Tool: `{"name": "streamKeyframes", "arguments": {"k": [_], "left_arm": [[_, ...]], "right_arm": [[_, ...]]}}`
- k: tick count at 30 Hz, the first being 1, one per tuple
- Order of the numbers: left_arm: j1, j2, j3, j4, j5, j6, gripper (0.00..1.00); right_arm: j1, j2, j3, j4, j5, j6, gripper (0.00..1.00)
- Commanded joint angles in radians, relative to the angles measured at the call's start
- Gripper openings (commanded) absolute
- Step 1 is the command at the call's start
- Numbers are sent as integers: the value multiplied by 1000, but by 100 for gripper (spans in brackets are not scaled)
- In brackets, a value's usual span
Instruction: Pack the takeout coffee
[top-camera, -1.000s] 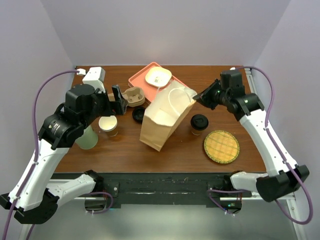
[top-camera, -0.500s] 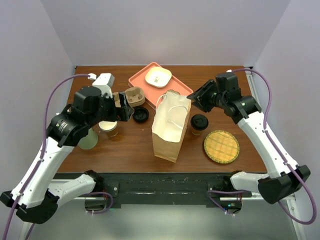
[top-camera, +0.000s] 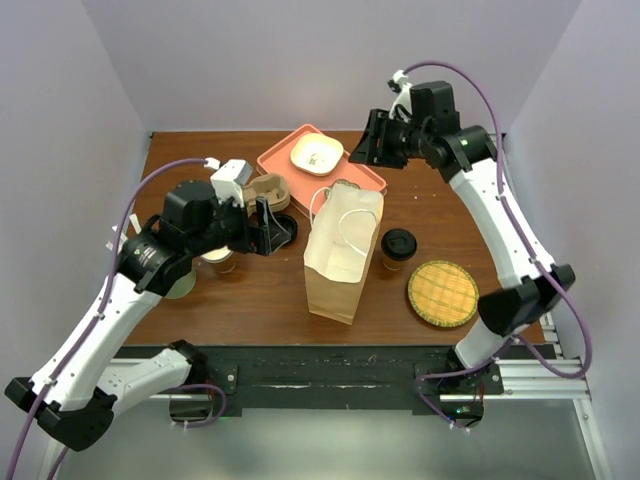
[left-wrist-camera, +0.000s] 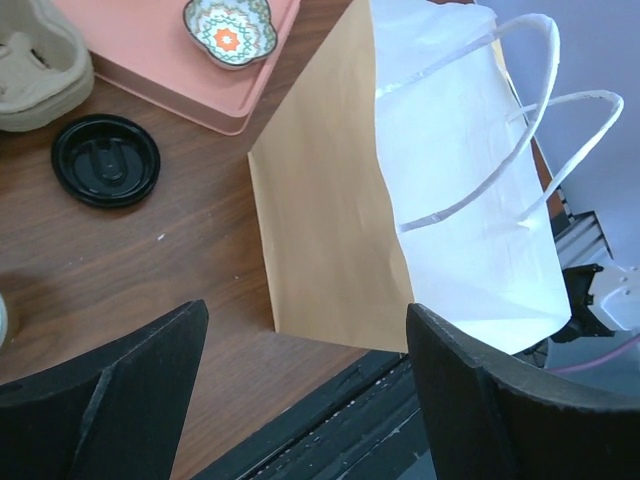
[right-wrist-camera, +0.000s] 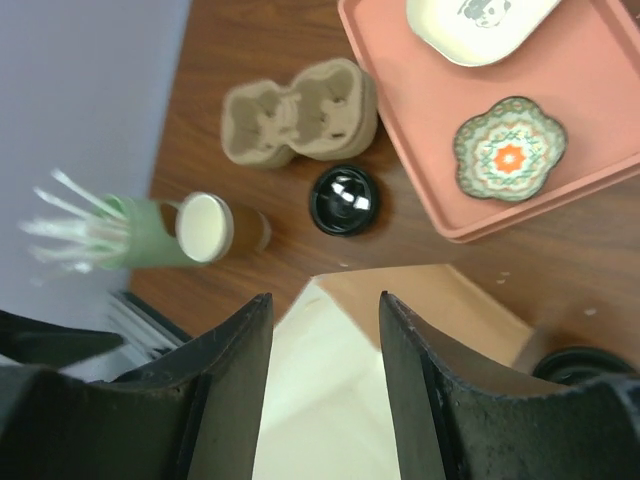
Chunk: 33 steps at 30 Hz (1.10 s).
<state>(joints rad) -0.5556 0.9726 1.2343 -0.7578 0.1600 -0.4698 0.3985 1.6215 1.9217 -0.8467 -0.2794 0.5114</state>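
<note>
Not yet packed: takeout coffee (top-camera: 398, 247) outside the paper bag (top-camera: 343, 250)

Top view: cup upright, just at the bag's 3 o'clock. At its 9 o'clock the left gripper (top-camera: 270, 222), spread wide, empty; high at 12 o'clock the right gripper (top-camera: 376, 150), moderately apart, empty. Left wrist: bag mouth, no cup. Right wrist: its black lid (right-wrist-camera: 585, 362) at frame's 5 o'clock. Probably light, thin-walled, crushable; best gripped around the paper wall under the lid.
</note>
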Motion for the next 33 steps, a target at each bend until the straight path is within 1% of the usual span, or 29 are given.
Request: {"name": "streamKeyframes", "arguments": {"k": [1,4,6,9,13,15,17,19,21,22,24,25,27,28,29,31,32,33], "left_arm": [[-18,18,-25,100,72,-20,84],[-35,40,-32,123,88,-36,82],[-44,49,-35,136,87,-43,82],[-70,72,-38,155,88,-52,80],[-101,116,-27,157,73,-41,74],[-110,129,-22,153,75,-30,69],[-118,144,-18,153,78,-23,65],[-130,162,-3,146,73,-1,63],[-141,178,10,121,53,32,57],[-144,190,23,115,44,46,49],[-142,202,40,98,10,88,41],[-144,205,45,95,1,105,28],[-142,210,62,91,-39,166,16],[-144,210,65,89,-56,189,3],[-144,212,67,95,-91,239,0],[-142,206,68,115,-99,299,0],[-142,201,67,126,-77,360,0],[-142,187,60,141,-56,391,0]], "right_arm": [[-1,66,135,-181,-75,-359,51],[-7,83,148,-187,-81,-415,50],[-12,74,119,-169,-139,-407,51],[-10,52,77,-129,-175,-396,52],[-12,-3,27,-100,-118,-360,53],[-12,-23,4,-91,-80,-334,53],[-12,-46,-9,-91,-69,-321,53],[-12,-67,-27,-83,-64,-304,53],[-10,-81,-38,-80,-61,-292,53],[-10,-93,-41,-80,-58,-287,53],[-10,-100,-44,-83,-55,-283,53],[-12,-106,-43,-84,-53,-281,53],[-12,-110,-36,-97,-55,-281,53],[-12,-112,-36,-103,-55,-280,53],[-12,-121,-36,-104,-58,-277,53],[-10,-133,-38,-112,-57,-272,54],[-12,-143,-35,-118,-61,-271,54],[-12,-149,-32,-132,-61,-269,55]]}}
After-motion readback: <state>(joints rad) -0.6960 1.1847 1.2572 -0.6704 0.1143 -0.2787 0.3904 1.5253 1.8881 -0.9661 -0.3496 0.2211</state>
